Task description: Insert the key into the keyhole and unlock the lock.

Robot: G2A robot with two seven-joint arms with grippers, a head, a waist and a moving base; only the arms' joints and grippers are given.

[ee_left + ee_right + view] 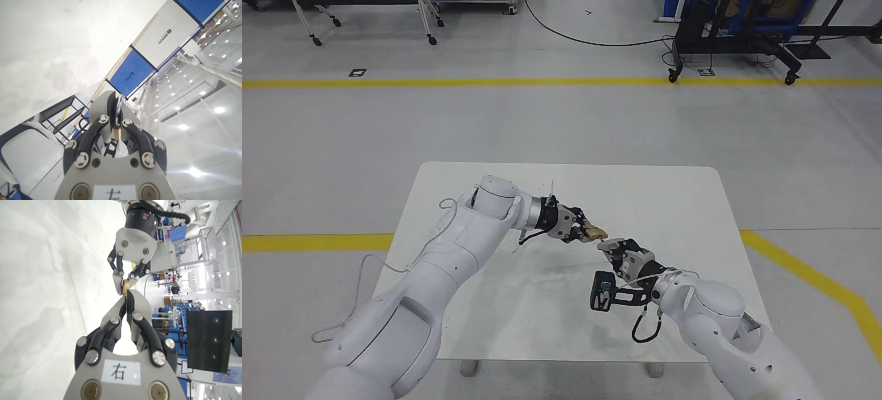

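Right jaws at brass lock

Bright, even light from overhead fills the top view, so the white bench stands barely paler than the floor. In the left wrist view the round ceiling lamps burn out to white blots with haloes, and the shackle of the lock in the left pincer glints. Both wrist views bend straight lines toward their edges. In the right wrist view a dark screen mirrors three small points of light.
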